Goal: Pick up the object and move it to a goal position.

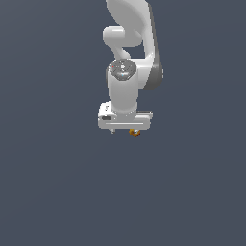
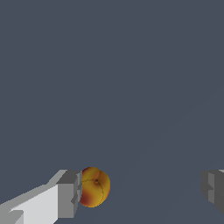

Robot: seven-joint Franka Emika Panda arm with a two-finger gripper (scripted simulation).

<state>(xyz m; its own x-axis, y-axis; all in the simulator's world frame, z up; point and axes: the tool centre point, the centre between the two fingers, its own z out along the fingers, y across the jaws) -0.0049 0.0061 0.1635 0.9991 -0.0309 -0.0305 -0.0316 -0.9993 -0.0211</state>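
Spreading its jaws wide, the gripper grips nothing; the orange object sits between them, right against one finger.

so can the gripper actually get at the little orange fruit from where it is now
Probably yes. The gripper is open around the orange fruit, which sits right against one finger, well apart from the other. Nothing else lies between them, so closing should catch it, though off-centre.
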